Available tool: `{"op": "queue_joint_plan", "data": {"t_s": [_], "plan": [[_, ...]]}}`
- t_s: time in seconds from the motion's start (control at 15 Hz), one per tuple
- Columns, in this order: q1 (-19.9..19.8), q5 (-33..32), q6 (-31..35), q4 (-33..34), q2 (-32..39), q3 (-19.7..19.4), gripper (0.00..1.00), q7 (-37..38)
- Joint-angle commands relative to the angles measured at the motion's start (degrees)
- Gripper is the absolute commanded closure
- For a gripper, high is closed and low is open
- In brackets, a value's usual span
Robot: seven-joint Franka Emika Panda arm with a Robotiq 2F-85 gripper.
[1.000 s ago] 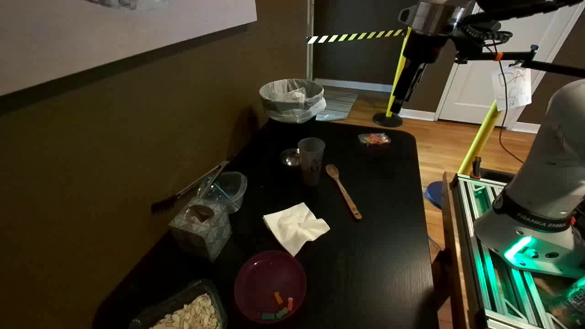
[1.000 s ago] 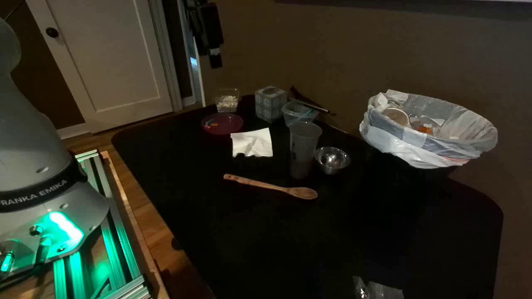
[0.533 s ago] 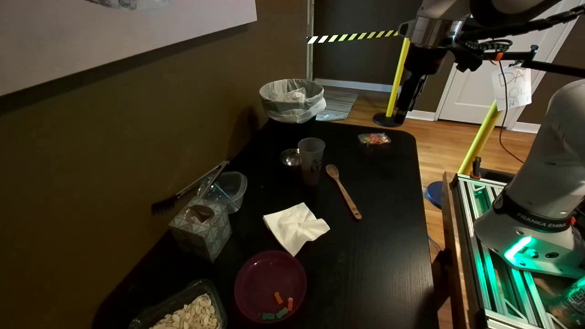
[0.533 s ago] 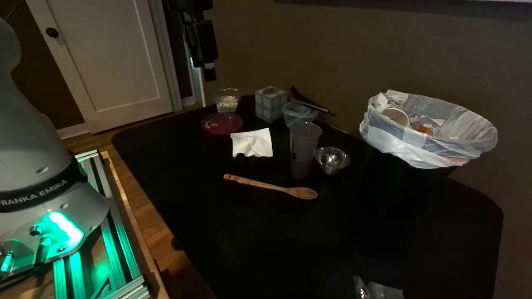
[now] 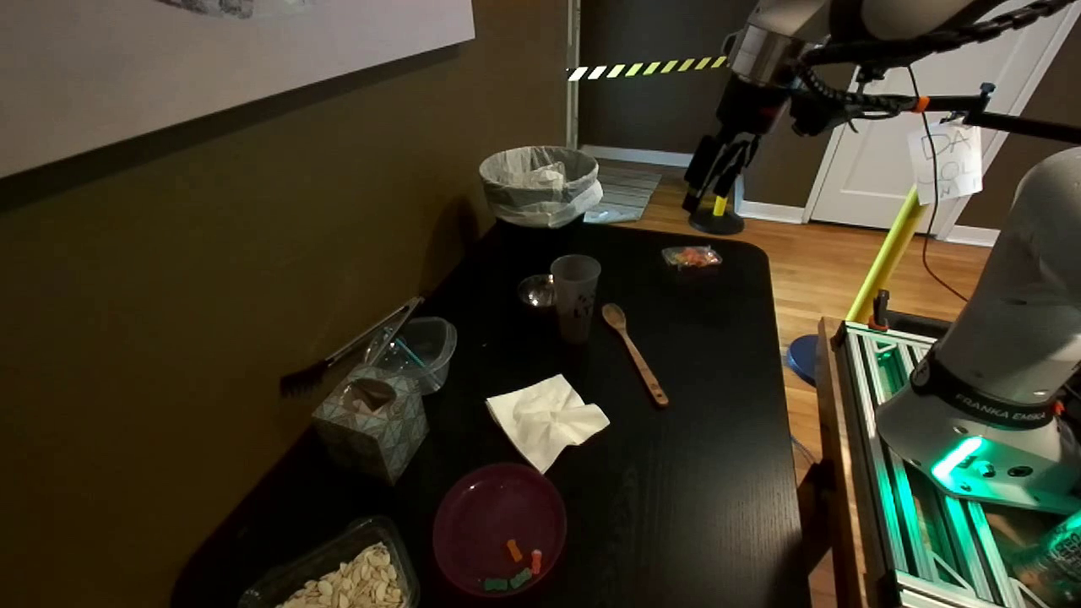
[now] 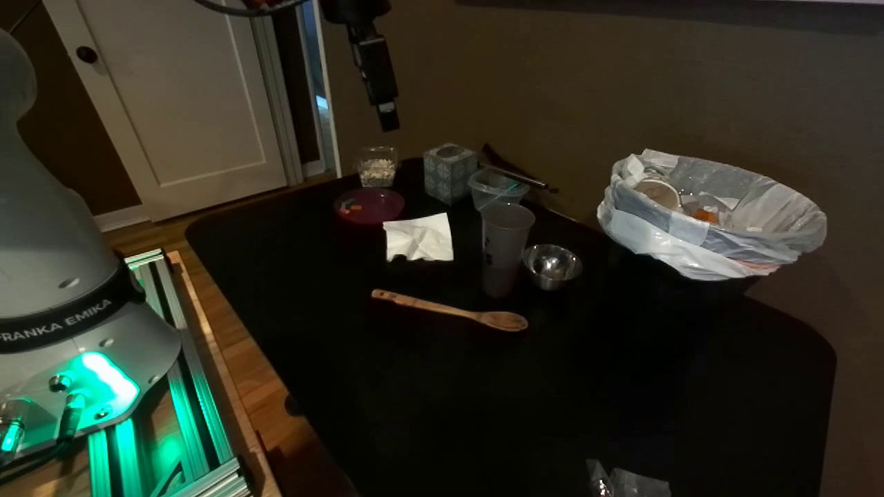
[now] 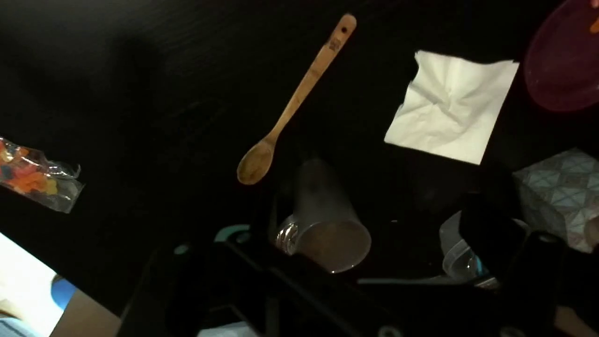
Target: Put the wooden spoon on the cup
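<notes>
The wooden spoon (image 5: pixel 635 355) lies flat on the black table; it also shows in an exterior view (image 6: pixel 449 310) and in the wrist view (image 7: pixel 299 100). The cup (image 5: pixel 576 298), tall, frosted and grey, stands upright beside the spoon's head; it also shows in an exterior view (image 6: pixel 506 252) and in the wrist view (image 7: pixel 334 245). A small shiny metal bowl (image 6: pixel 552 266) stands right beside the cup. My gripper (image 5: pixel 706 199) is open and empty, high above the table and apart from the spoon and cup. Its dark fingers are wide apart in the wrist view (image 7: pixel 374 199).
A white napkin (image 5: pixel 547 420), a red bowl (image 5: pixel 498 528) with small coloured pieces, a tissue box (image 5: pixel 372 422) and a clear container (image 5: pixel 426 350) stand nearby. A lined bin (image 6: pixel 704 221) stands at the table's edge by the wall. A candy packet (image 5: pixel 692 257) lies near a corner.
My gripper has turned and tilted, so both fingers now show apart in an exterior view. It has shifted toward the table side. The spoon and cup have not moved.
</notes>
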Motion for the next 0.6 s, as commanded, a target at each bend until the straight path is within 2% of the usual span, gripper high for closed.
{"op": "queue_joint_plan", "data": {"t_s": [0.0,0.27,0.33,0.53], "plan": [[-1.3,2.6,9.6,0.7,10.7,0.3,0.00,4.5],[-0.4,6.6,13.4,2.0,20.2,-0.5,0.00,7.3],[-1.4,4.1,11.8,0.8,15.0,0.3,0.00,6.0],[-1.3,4.2,12.1,1.6,16.9,0.2,0.00,6.0]]}}
